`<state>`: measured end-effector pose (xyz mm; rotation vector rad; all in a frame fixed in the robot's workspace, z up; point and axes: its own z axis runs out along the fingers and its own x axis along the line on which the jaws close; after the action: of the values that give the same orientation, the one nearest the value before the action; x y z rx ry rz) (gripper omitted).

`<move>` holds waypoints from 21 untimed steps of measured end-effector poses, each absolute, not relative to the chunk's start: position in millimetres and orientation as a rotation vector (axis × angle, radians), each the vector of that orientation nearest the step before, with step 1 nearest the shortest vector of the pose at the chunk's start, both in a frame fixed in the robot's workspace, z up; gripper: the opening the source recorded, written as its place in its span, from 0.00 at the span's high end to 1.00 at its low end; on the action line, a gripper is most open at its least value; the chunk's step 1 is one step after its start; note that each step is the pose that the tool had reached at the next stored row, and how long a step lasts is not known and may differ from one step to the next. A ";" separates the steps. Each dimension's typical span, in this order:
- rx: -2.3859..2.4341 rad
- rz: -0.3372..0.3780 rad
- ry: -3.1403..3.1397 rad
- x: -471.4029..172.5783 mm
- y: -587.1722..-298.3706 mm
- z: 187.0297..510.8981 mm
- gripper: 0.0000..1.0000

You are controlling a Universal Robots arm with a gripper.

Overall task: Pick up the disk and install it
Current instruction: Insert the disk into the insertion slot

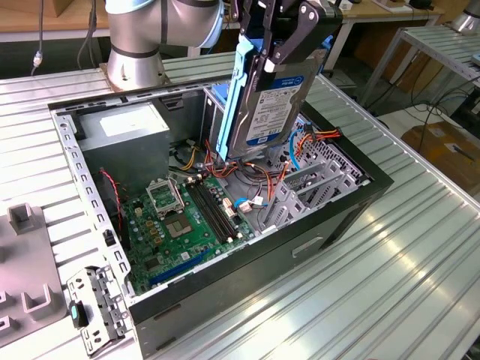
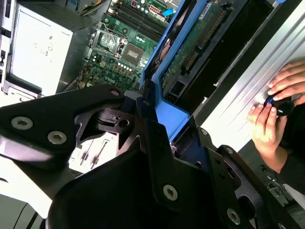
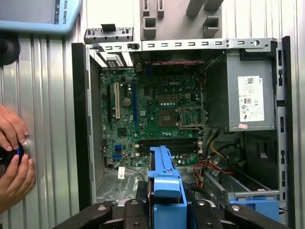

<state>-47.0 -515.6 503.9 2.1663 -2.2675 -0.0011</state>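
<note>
The disk (image 1: 270,105), a dark drive with a white and blue label and blue side rails, hangs upright over the open computer case (image 1: 300,247). My gripper (image 1: 274,54) is shut on its upper end. The disk's lower end sits just above the cables and the metal drive cage (image 1: 315,180) inside the case. In the second wrist view the black fingers (image 2: 143,105) clamp the blue rail (image 2: 178,52), and the disk's green circuit board (image 2: 200,33) shows. In the first wrist view the blue rail (image 3: 164,183) juts out between the fingers (image 3: 140,195).
Inside the case lie a green motherboard (image 1: 187,217) and a grey power supply box (image 1: 124,127) with a white sticker. A person's hands (image 3: 14,157) hold a small black object on the ribbed table beside the case. Grey fixtures (image 1: 22,262) and a metal bracket (image 1: 94,307) sit at the exterior view's left.
</note>
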 end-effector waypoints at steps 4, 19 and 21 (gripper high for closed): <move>2.166 -0.001 -2.268 -47.0 -515.6 503.9 0.63; 2.163 0.006 -2.264 -10.3 -536.2 496.3 0.63; 2.163 0.007 -2.264 -6.1 -540.3 494.4 0.63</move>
<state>-6.1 -540.3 494.4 2.1628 -2.2640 0.0069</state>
